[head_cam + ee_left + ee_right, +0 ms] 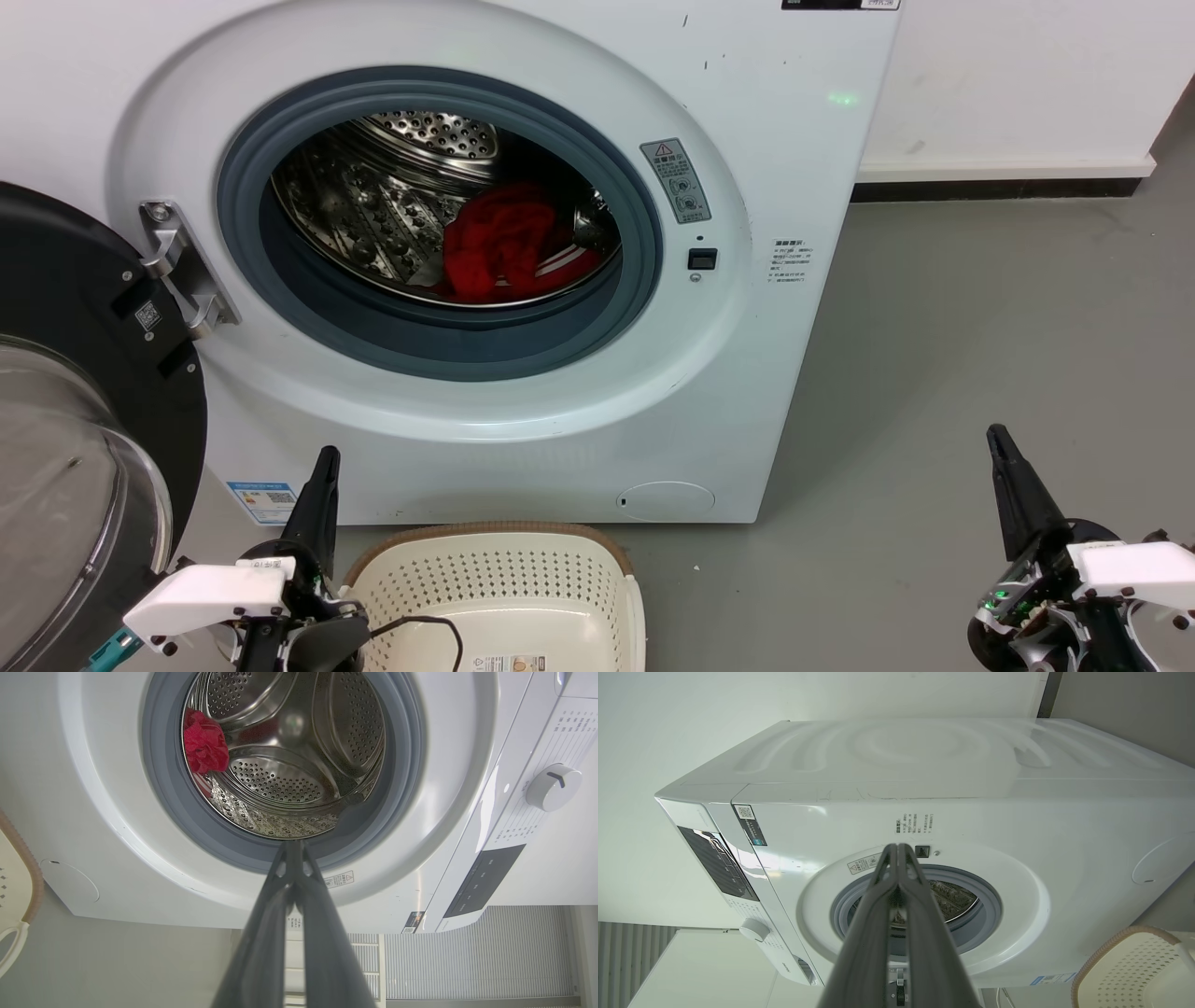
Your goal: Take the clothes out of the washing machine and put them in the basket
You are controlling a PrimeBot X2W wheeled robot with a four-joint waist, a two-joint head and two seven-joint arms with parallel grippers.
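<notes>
Left gripper: fingers together, empty, low before the washing machine, just beside the basket rim.
Right gripper: fingers together, empty, over bare grey floor, well apart from the machine.
Clothes: red heap inside the steel drum, behind the grey rubber ring.
Door: stands open at left, near the left arm.
White wall behind.

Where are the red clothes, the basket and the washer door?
red clothes (pixel 495 245): head view, on the bunched cloth inside the drum.
basket (pixel 485 571): head view, on its perforated back wall.
washer door (pixel 75 280): head view, on its dark rim, swung open.
</notes>
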